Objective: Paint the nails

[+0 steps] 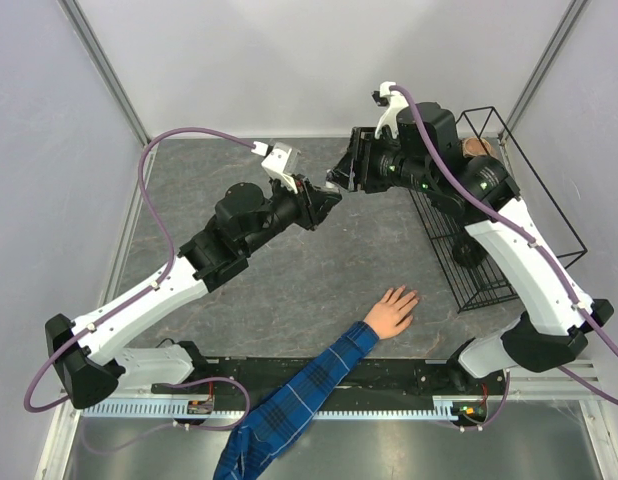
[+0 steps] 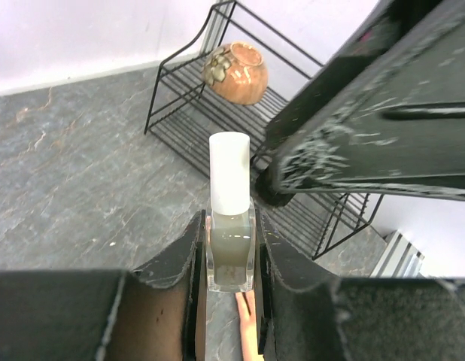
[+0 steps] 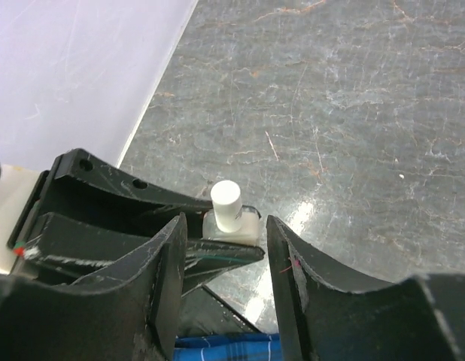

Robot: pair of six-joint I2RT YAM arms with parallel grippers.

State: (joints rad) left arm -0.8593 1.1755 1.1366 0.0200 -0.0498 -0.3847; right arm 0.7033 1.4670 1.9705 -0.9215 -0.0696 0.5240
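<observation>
So the left hand (image 1: 329, 200) is up in the air over the middle of the desk (image 1: 239, 300), pinching a small nail polish bottle (image 2: 230, 259) tight by its glass sides. The bottle lies sideways in the grip, with greyish polish inside and its white cap (image 2: 229, 173) sticking out past the fingertips. The right hand (image 1: 341, 178) comes in nose to nose with it. Its fingers are spread on either side of that cap, and from the right wrist cam there's a gap on both sides, so no contact.

The nails (image 1: 407, 294) are on the person's hand (image 1: 392, 312), which lies flat on the desk near the front edge with its blue plaid sleeve (image 1: 299, 400), well below both arms. Honestly they're too tiny to make out.

Off to the right there's a black wire rack (image 1: 489, 250) with a brown bowl (image 2: 235, 73) in it.
</observation>
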